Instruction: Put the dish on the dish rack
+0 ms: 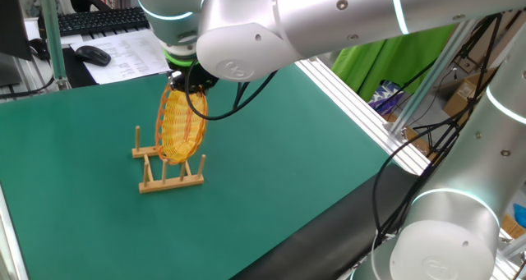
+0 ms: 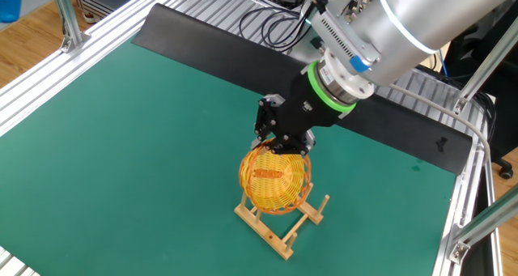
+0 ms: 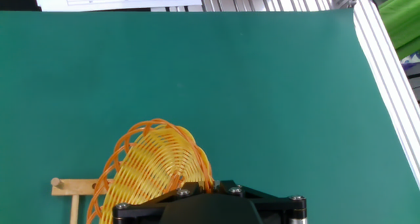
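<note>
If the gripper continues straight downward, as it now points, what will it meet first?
Probably the dish rack: the gripper holds the dish upright by its top rim, its lower edge already between the pegs, though contact is unclear.

My gripper right above the dish, dish standing on edge between the pegs of the dish rack, rack on the table, keyboard behind the table's far edge
</note>
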Robot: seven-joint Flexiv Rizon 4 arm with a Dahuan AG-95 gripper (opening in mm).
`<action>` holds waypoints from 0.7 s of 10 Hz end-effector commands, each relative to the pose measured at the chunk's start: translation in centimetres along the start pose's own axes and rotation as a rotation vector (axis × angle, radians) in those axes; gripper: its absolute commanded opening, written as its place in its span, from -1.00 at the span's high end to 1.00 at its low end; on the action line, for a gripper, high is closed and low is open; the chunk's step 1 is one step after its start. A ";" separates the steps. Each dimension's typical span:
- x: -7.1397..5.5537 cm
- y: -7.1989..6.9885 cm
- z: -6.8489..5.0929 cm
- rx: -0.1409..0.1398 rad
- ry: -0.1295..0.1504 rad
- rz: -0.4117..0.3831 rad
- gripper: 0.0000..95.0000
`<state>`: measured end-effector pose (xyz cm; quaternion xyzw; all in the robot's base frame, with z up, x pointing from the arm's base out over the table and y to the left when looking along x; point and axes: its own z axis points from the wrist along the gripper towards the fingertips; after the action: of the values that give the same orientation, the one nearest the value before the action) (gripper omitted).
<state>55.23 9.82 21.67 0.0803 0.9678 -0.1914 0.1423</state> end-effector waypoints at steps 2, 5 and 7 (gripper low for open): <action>0.3 0.5 0.1 -0.004 -0.007 -0.002 0.60; 0.3 0.6 0.0 -0.004 -0.007 0.004 0.60; 0.3 0.7 0.0 -0.005 -0.003 0.011 0.60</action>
<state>55.06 10.41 21.26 0.0863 0.9678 -0.1866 0.1451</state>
